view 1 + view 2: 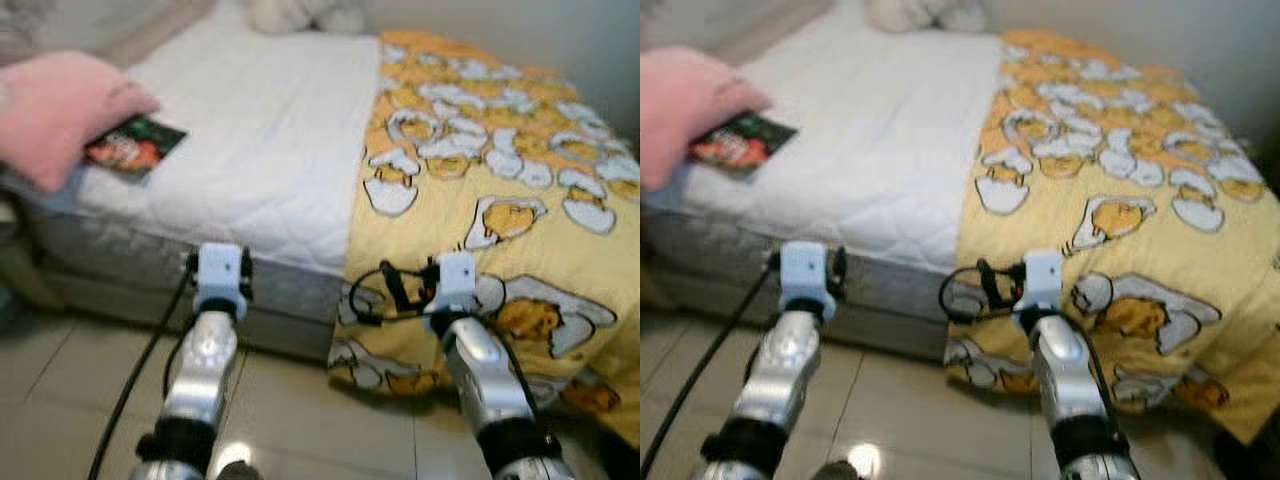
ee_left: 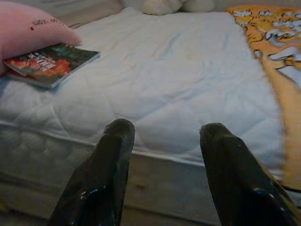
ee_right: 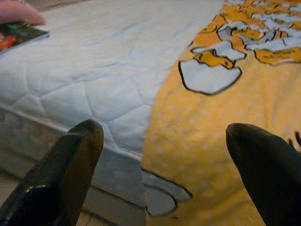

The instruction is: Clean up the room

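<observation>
Book (image 2: pixel 49 65) under pink pillow (image 2: pixel 30 30) — title blurred

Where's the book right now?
The book lies on the white mattress to the robot's left, partly under the pink pillow, far from the yellow blanket.

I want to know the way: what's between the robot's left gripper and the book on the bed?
Just bare white mattress, seen in the left wrist view between the left gripper and the book.

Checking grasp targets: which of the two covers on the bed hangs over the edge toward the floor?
The yellow blanket with the egg cartoon print, on the robot's right; it drapes over the bed's edge. The white quilted cover stays flat on top.
</observation>
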{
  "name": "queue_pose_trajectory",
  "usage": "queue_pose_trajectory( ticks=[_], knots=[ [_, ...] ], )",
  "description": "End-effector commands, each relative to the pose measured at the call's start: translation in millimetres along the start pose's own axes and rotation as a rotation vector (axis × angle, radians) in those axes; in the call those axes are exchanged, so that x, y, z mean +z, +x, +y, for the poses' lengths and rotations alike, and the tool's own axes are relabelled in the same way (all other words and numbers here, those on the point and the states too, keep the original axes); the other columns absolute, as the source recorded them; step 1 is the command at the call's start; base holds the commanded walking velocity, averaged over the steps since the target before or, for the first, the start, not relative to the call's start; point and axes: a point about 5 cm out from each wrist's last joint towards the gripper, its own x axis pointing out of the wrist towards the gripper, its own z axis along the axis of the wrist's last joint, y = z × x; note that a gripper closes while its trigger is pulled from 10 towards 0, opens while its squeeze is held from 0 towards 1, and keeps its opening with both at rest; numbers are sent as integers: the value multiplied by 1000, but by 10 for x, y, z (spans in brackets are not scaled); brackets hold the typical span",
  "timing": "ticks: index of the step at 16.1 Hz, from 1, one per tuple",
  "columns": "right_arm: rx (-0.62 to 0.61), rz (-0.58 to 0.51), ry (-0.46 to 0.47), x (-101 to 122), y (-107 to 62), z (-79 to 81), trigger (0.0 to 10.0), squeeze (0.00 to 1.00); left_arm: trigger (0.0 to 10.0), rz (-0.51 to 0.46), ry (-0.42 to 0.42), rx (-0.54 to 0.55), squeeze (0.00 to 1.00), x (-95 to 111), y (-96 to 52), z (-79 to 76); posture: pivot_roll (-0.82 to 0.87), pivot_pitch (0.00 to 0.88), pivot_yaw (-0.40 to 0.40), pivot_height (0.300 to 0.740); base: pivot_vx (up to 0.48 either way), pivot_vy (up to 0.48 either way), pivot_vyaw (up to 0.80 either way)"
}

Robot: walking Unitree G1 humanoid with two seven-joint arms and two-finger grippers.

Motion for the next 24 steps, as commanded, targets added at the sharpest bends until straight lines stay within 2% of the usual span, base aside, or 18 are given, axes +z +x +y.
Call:
queue_pose_trajectory(
  ticks=[1,2,5,8,10,12,13,15,17,18,19,20,24],
  knots=[
    [-26,-9,5,14,-17,-96,10000,0,10000,-20,-11,-35,0,79,9,-118,166,0,-118,740,0,0,456],
    [-24,-12,20,20,-2,-91,10000,0,10000,-28,-15,-24,0,110,20,-103,169,0,-118,740,0,0,450],
    [-24,-16,38,15,12,-81,10000,0,10000,-24,133,9,0,165,52,-16,162,0,-91,740,0,-434,450],
    [-65,-36,33,-21,-80,-131,10000,0,10000,-29,211,-34,0,144,-22,55,144,0,-42,740,87,-415,454],
    [-120,-22,52,-140,-202,-182,10000,0,10000,-8,188,-49,0,130,-38,144,127,0,-15,740,279,-388,450],
    [-113,-16,58,-167,-203,-141,10000,0,10000,9,164,-5,0,147,16,189,112,0,-1,740,285,-382,450],
    [-108,-24,56,-139,-175,-121,10000,0,10000,12,171,13,0,180,4,175,104,0,15,740,322,-352,450],
    [-133,-42,54,-89,-152,-174,10000,4,10000,17,189,-38,0,150,-40,85,98,0,19,740,334,-341,450],
    [-141,-51,31,-42,-141,-223,10000,12,10000,33,147,-38,0,129,-11,57,98,0,9,740,171,-167,450],
    [-131,-56,16,-17,-135,-237,10000,12,10000,-2,144,-12,0,187,11,71,96,0,-1,740,0,0,456],
    [-107,-63,-14,26,-122,-248,10000,16,10000,-25,44,0,0,265,44,74,95,0,-18,740,480,0,450],
    [-95,-65,-28,54,-110,-258,10000,27,10000,-21,13,10,0,278,55,74,96,0,-21,740,480,0,450],
    [-24,-58,-35,107,-22,-174,10000,43,10000,1,73,28,0,248,82,13,99,0,-39,740,480,0,452]
  ],
)
